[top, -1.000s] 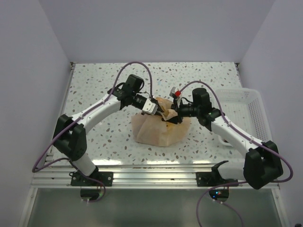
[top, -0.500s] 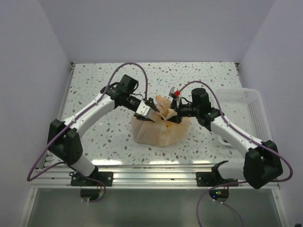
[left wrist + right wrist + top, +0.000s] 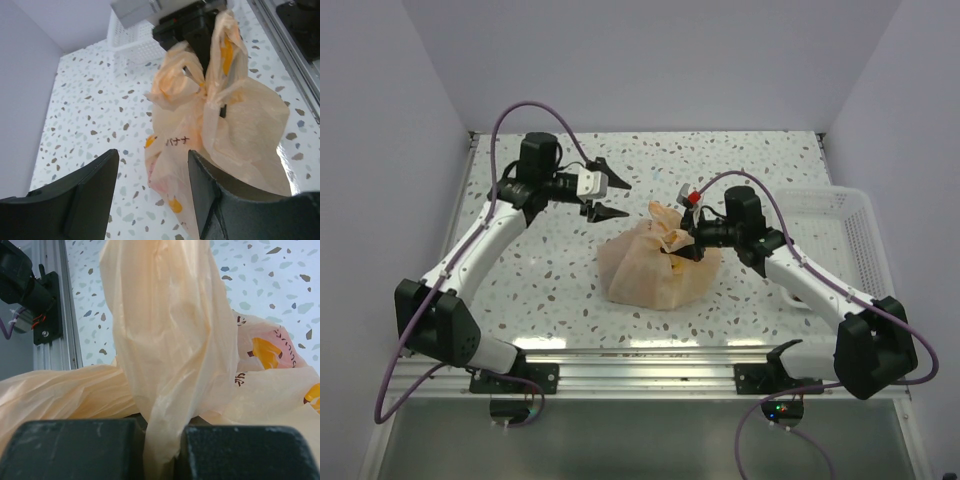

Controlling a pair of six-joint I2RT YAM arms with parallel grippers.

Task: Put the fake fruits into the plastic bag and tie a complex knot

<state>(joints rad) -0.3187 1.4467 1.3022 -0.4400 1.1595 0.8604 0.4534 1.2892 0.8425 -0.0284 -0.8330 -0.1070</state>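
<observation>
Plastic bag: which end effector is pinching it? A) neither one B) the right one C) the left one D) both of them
B: the right end effector is shut on a bunched strip of the plastic bag, while the left end effector hangs open, apart from it.

L tool (image 3: pixel 614 199) high, jaws apart, R tool (image 3: pixel 686 243) lower, jaws pinched shut

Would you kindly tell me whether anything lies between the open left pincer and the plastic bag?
Nothing visible does. Only bare speckled table separates the left pincer from the plastic bag. The right pincer grips the bag's handle from the other side, outside that path.
</observation>
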